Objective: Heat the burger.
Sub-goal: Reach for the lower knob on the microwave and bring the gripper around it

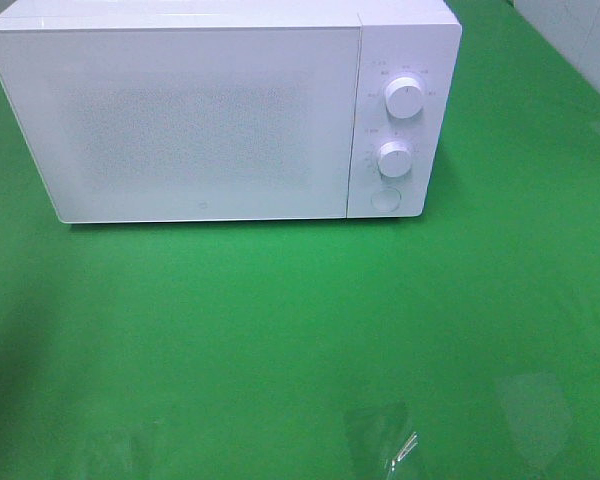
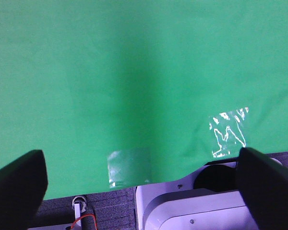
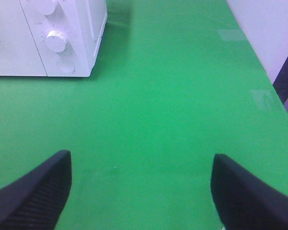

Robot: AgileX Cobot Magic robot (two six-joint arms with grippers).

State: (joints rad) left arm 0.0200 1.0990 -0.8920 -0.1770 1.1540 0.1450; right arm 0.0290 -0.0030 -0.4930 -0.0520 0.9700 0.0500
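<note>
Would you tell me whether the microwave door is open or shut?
Shut: the microwave door sits flush with the control panel.

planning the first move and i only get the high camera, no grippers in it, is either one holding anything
observer: no, the left gripper is open and empty, by an edge of the green table.
operator: and the right one
observer: the right gripper is open and empty too.
operator: what is it facing
observer: the knob end of the microwave, across bare table and off to one side.
</note>
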